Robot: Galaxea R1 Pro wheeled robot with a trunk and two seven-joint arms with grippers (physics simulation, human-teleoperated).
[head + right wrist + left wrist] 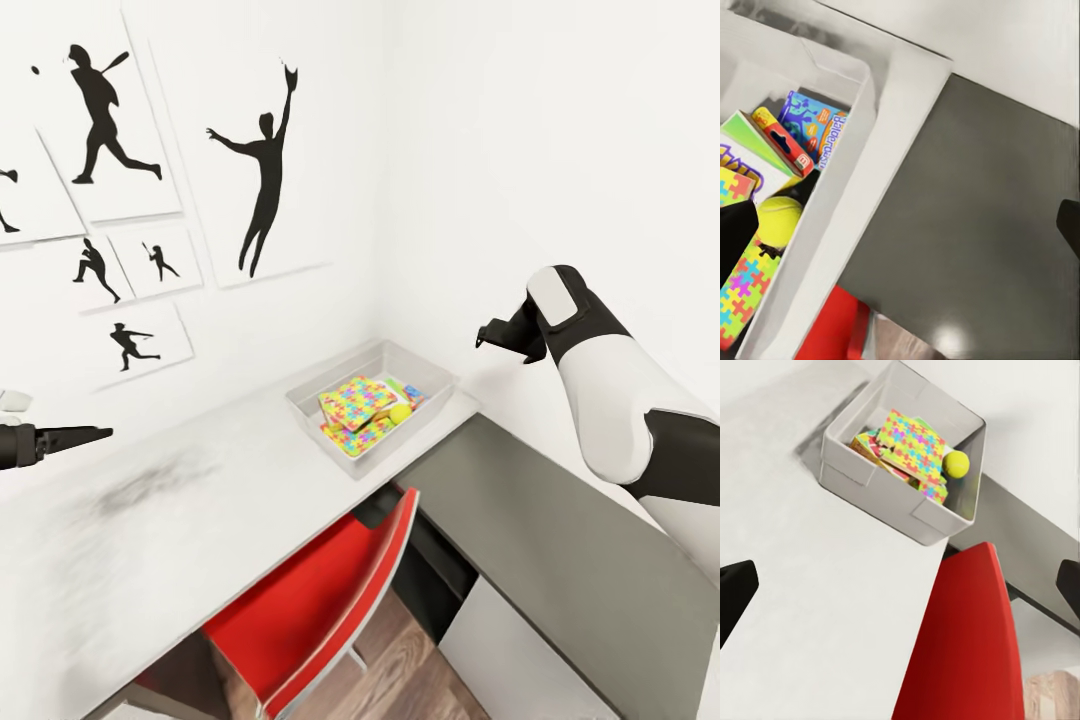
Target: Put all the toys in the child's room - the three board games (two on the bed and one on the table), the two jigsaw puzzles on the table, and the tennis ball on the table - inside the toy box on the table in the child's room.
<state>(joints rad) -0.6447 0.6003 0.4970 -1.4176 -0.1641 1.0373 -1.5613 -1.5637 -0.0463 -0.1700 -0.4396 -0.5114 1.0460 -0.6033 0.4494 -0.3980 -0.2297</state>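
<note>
Inside toy box (pixel 438 381), jigsaw puzzles (pixel 356 401), tennis ball (pixel 400 413)

Red chair and silhouette posters in a white corner.

A red chair (pixel 310 600) stands pushed in, its back tilted and its thin metal frame showing along the edge; a strip of wood floor (pixel 400 670) shows below it. On the white wall (pixel 560 130) hang white posters with black figures: a batter swinging (pixel 100 105), a leaping catcher with one arm raised (pixel 262 175), two smaller players side by side (pixel 125 265), and another small one lower (pixel 135 345). One more poster is cut off at the edge.
</note>
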